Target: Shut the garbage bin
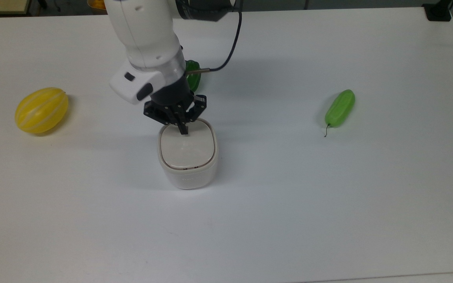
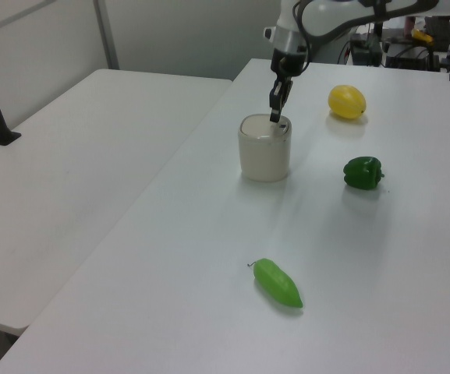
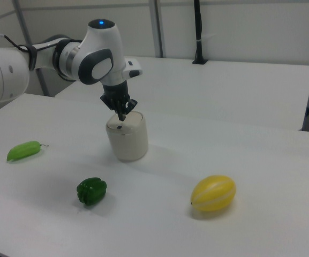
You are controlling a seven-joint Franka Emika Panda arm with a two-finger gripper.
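The garbage bin [image 1: 187, 173], a small white rounded-square tub, stands mid-table with its beige lid [image 1: 187, 149] lying flat in the rim. My gripper [image 1: 183, 131] points down at a slight tilt over the lid's edge nearest the arm, fingers shut together with nothing between them. In the left view the gripper [image 2: 274, 117] hangs at the bin's [image 2: 264, 160] top rim. In the right view the gripper [image 3: 123, 115] sits just above the bin [image 3: 127, 142]; whether it touches the lid I cannot tell.
A yellow melon [image 1: 41, 110] lies at the top view's left. A green pepper [image 1: 193, 78] sits behind the arm, partly hidden by it. A long green vegetable [image 1: 339, 108] lies at the top view's right. A second white table [image 2: 76, 156] adjoins.
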